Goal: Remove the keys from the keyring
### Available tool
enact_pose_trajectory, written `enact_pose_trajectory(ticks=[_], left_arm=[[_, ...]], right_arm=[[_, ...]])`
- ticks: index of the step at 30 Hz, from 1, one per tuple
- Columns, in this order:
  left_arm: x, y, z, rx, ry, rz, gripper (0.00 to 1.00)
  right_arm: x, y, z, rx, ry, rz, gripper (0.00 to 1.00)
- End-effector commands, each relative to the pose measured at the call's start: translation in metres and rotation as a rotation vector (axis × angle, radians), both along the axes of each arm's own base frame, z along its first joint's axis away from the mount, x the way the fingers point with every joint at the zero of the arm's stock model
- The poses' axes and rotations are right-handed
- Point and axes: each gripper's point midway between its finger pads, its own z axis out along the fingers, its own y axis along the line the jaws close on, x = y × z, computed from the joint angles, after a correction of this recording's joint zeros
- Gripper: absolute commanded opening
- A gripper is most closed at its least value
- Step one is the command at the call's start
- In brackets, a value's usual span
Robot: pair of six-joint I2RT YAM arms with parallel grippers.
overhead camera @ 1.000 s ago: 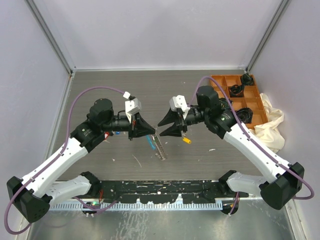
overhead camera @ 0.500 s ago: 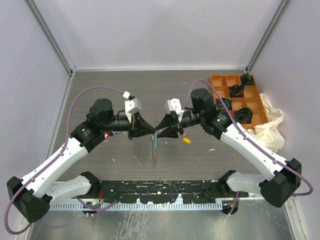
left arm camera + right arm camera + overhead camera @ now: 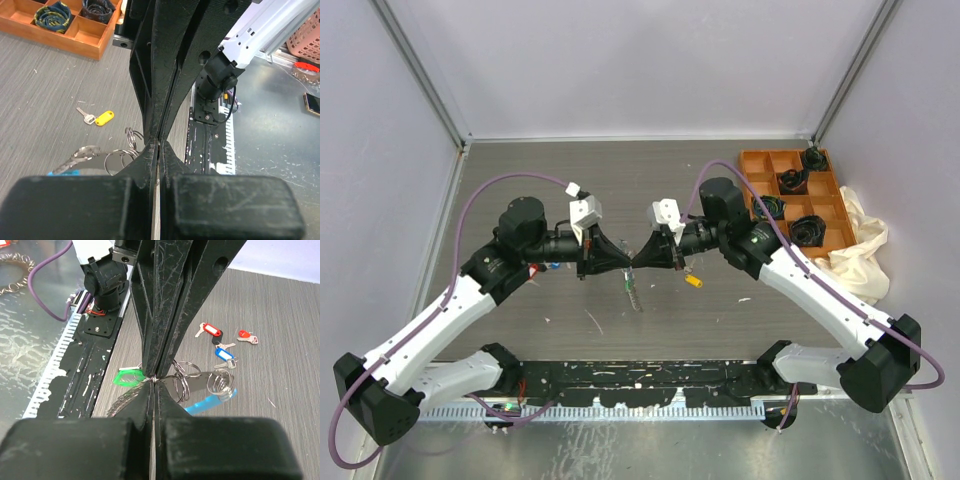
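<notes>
My left gripper (image 3: 628, 262) and right gripper (image 3: 640, 261) meet tip to tip above the table's middle, both shut. The keyring (image 3: 633, 290), a bunch of silver rings (image 3: 183, 377) with a light-blue plastic piece (image 3: 207, 402), hangs under the meeting point. A thin ring wire shows pinched where the two pairs of tips touch, in the right wrist view (image 3: 152, 380) and left wrist view (image 3: 157, 146). A green-headed key (image 3: 127, 376) still hangs on the bunch. Loose on the table lie a yellow-headed key (image 3: 693, 281), red-headed keys (image 3: 210, 331) and a blue-headed key (image 3: 225, 353).
An orange compartment tray (image 3: 820, 232) with dark items stands at the back right, beside a crumpled cream cloth (image 3: 865, 250). The black base rail (image 3: 640, 380) runs along the near edge. Grey walls close in the left, right and back.
My right gripper has moved left to my left gripper's tips and shut there. The hanging keyring has swung and shifted slightly. The left arm has held still.
</notes>
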Motion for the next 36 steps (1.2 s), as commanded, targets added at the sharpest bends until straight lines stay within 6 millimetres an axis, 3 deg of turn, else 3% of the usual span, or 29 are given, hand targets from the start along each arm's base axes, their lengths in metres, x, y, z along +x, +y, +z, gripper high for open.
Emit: enact_pose_trajectory(ticks=[1, 5, 8, 11, 16, 20, 23, 31, 36], left_arm=[[-0.001, -0.002, 0.027, -0.08, -0.067, -0.002, 0.0], [0.0, 0.003, 0.029, -0.1, -0.047, 0.054, 0.05], [0.004, 0.013, 0.037, -0.134, -0.02, 0.142, 0.33], [0.002, 0.027, 0.044, -0.176, 0.006, 0.233, 0.42], [-0.005, 0.039, 0.027, -0.194, 0.178, 0.324, 0.47], [-0.008, 0.036, 0.014, -0.311, 0.402, 0.35, 0.51], [-0.008, 0.037, 0.014, -0.402, 0.474, 0.358, 0.51], [-0.001, 0.047, 0.01, -0.5, 0.501, 0.429, 0.54], [0.003, 0.044, 0.02, -0.555, 0.498, 0.411, 0.57]], right_arm=[[-0.005, 0.001, 0.019, 0.039, -0.052, 0.027, 0.01], [-0.009, -0.001, 0.023, 0.047, -0.035, 0.036, 0.01], [-0.008, -0.002, 0.026, 0.051, -0.033, 0.022, 0.01], [-0.006, -0.003, 0.026, 0.058, -0.024, 0.002, 0.01], [-0.004, -0.001, 0.028, 0.078, -0.016, -0.012, 0.01], [-0.001, 0.0, 0.035, 0.111, -0.014, -0.034, 0.01], [0.002, 0.001, 0.039, 0.14, 0.002, -0.06, 0.01], [0.007, 0.006, 0.05, 0.225, 0.107, -0.119, 0.01], [0.011, 0.008, 0.054, 0.267, 0.14, -0.141, 0.01]])
